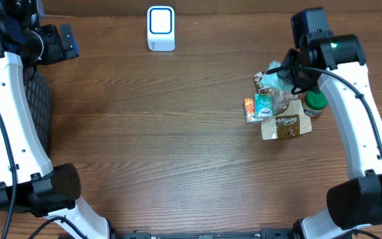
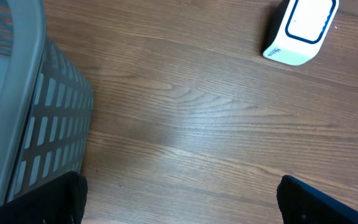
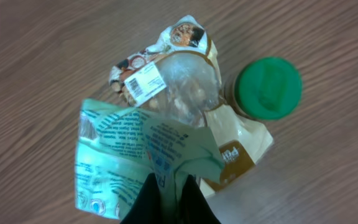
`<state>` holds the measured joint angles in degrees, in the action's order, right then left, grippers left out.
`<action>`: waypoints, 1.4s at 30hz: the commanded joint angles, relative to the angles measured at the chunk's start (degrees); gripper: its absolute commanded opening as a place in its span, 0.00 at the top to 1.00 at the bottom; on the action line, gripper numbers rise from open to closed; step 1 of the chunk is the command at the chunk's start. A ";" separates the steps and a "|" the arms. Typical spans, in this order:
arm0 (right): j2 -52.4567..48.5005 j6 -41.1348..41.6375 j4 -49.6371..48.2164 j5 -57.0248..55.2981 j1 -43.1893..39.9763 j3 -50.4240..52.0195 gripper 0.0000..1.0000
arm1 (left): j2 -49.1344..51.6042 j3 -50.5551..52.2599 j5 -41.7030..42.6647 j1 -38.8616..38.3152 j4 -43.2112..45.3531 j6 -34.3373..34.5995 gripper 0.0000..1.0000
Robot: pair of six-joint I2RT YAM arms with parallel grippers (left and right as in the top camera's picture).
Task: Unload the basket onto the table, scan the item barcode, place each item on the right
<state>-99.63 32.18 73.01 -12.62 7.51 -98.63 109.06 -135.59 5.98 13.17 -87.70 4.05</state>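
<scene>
Currently I note right gripper (image 3: 169, 186) clamped on teal packet (image 3: 135, 155) by edge, over pile (image 1: 280, 113), about to let it drop back there, well apart. Left gripper (image 2: 182, 208) jaws wide, empty, beside basket (image 2: 17, 124).

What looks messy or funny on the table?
The snacks on the right side are heaped together: small packets and a brown-labelled bag with a clear window overlap beside a green-lidded jar. The right fingers pinch a teal packet by its edge, so it looks crumpled. Nothing looks spilled.
</scene>
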 commanded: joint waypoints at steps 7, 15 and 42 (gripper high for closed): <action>0.39 1.03 -13.86 5.84 -1.53 17.27 0.81 | -0.74 -0.48 0.66 -0.07 0.07 -0.85 0.00; 0.39 0.50 -15.98 5.84 -1.53 21.33 0.60 | -0.74 -0.48 0.66 -0.07 0.07 -0.85 0.01; 32.50 -14.47 6.80 19.37 2.19 1.05 0.00 | -0.74 -0.48 0.63 -0.07 0.07 -0.85 0.00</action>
<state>-69.91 18.13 79.57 5.37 9.52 -96.49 109.06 -135.59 5.98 13.17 -87.68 4.05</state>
